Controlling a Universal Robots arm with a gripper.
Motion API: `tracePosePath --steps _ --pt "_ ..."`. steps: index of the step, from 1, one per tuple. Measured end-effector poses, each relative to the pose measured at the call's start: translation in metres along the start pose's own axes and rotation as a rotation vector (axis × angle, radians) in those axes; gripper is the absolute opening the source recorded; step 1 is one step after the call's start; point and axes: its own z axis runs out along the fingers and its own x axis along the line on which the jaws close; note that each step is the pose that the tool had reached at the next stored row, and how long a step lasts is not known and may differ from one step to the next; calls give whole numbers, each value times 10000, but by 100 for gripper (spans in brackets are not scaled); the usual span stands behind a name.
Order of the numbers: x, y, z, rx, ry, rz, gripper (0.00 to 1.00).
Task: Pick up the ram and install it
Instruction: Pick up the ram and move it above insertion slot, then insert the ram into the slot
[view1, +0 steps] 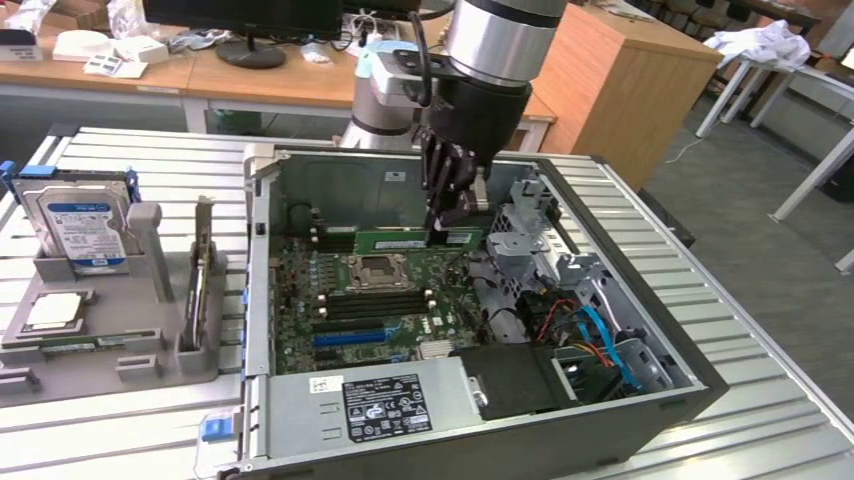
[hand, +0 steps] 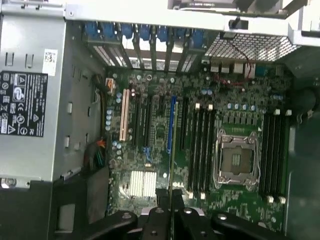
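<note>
- The ram (view1: 400, 241) hangs on edge inside the open computer case (view1: 267, 200). Its long axis runs from 9 to 3 o'clock across the exterior view, and its green labelled face is turned toward 6 o'clock.
- The gripper (view1: 451, 215) comes down from 12 o'clock, its jaws pinching the ram's two faces near the 3 o'clock end.
- The ram sits at 12 o'clock of the CPU socket (view1: 378, 270), over the far black slots (view1: 331, 238). I cannot tell whether it touches one.
- Just beside its 3 o'clock end stands a metal drive cage (view1: 527, 235), close against the gripper.
- At 6 o'clock of the socket lie the nearer black slots (view1: 374, 305), with the blue slots (view1: 354, 338) beyond them.
- A power supply (view1: 380, 405) fills the case's 6 o'clock edge, and blue and orange cables (view1: 601, 340) lie at 4 o'clock.
- Outside the case at 9 o'clock, a hard drive (view1: 78, 225) stands upright in a grey holder (view1: 147, 330).
</note>
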Motion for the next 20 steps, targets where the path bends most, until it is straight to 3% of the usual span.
tracePosePath --steps 14,20 --pt "-5 0 1 1 -2 1 13" --pt "-175 -10 3 1 -1 5 13"
